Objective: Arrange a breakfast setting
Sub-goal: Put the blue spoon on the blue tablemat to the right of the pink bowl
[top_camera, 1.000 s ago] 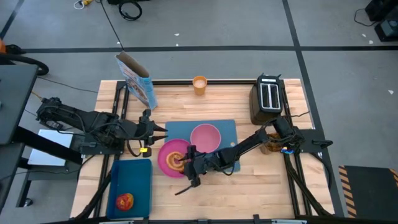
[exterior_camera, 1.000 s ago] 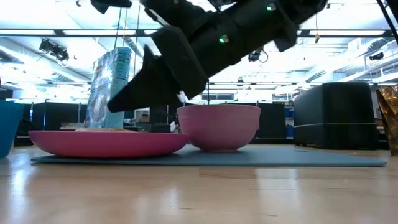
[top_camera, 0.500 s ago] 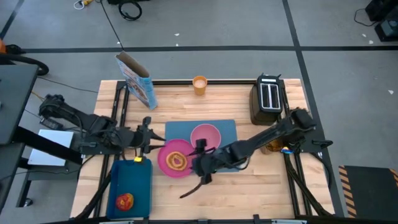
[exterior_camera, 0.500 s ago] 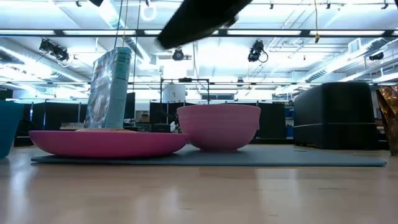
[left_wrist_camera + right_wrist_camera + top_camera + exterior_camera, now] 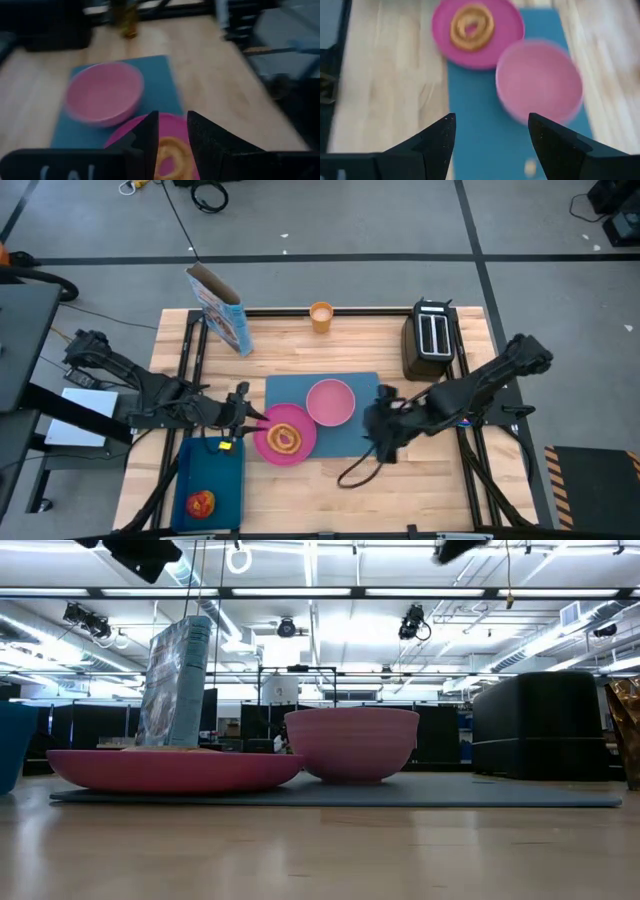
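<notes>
The pink plate (image 5: 270,448) lies on the near left corner of the blue placemat (image 5: 285,390), with a ring-shaped toast piece (image 5: 284,438) on it. The pink bowl (image 5: 330,402) stands on the placemat beside the plate. My left gripper (image 5: 258,416) hovers open, with a narrow gap, above the plate's left rim; the toast (image 5: 172,155) shows between its fingers. My right gripper (image 5: 370,425) is partly open and empty over the placemat's right part, looking at the bowl (image 5: 540,82) and the plate (image 5: 505,30). The spoon is not in view.
The cereal box (image 5: 220,312) stands at the far left and the orange cup (image 5: 320,316) at the far middle. The black toaster (image 5: 431,340) stands at the far right. The red apple (image 5: 200,503) lies in the dark-blue tray (image 5: 215,470) at the near left. Bare wood lies near of the placemat.
My right gripper has drawn back from over the plate toward the table's right edge and has risen out of the low view. My left gripper has gone toward the near edge, to the plate's left rim. The toast, plate and bowl have stayed in place.
</notes>
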Tool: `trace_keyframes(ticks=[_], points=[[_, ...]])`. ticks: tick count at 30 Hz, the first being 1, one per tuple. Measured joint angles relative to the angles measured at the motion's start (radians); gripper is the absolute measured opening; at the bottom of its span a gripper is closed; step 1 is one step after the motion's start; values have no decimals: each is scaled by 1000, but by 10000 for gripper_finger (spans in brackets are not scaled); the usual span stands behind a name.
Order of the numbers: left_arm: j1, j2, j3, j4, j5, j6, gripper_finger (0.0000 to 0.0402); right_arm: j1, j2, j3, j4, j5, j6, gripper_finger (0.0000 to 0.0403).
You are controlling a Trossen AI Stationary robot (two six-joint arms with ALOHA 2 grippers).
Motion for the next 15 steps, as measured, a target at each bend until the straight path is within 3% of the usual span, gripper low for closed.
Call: trace_keyframes(ticks=[4,12,15], points=[[-1,0,-31,117,117,51,110,5,-68,0,-203,-66,163,257],[2,0,-43,159,120,65,110,73,-101,-1,-500,-101,284,256],[1,0,-43,159,120,51,110,111,-97,-38,-534,-108,298,252]])
